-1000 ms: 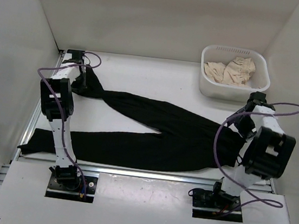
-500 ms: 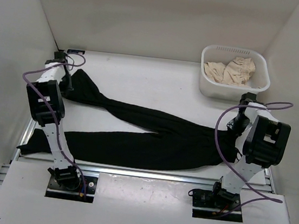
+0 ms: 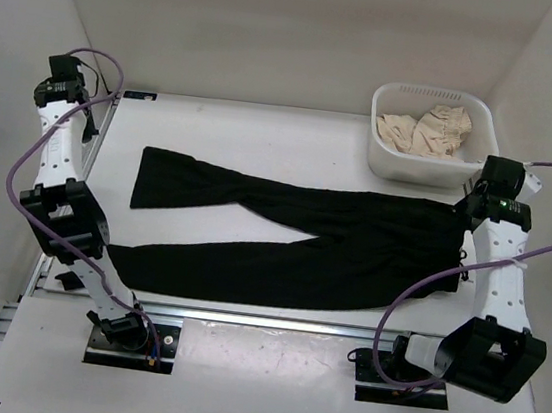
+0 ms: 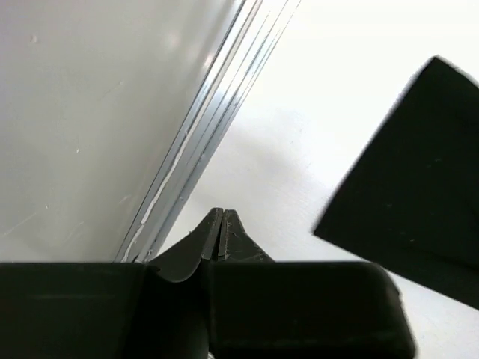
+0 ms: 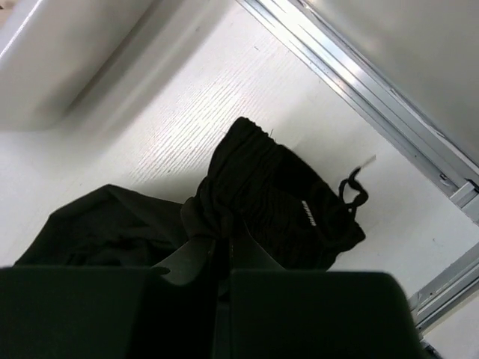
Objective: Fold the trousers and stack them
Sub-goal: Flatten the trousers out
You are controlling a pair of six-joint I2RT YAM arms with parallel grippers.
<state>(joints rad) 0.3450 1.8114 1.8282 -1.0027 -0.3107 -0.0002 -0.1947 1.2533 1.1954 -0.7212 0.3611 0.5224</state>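
The black trousers lie spread across the table, both legs running left and the waist at the right. My right gripper is shut on the bunched waistband, and fabric is gathered at its tips. A drawstring trails off the waistband. My left gripper is up near the left wall by the table's rail. It is shut on nothing. The far leg's end lies flat on the table to its right, apart from it.
A white basket holding a beige cloth stands at the back right, just behind my right gripper; its wall shows in the right wrist view. Aluminium rails edge the table along both side walls.
My right gripper closed on the waistband and lifted it. My left gripper let go of the far leg's end and lifted away toward the left wall.
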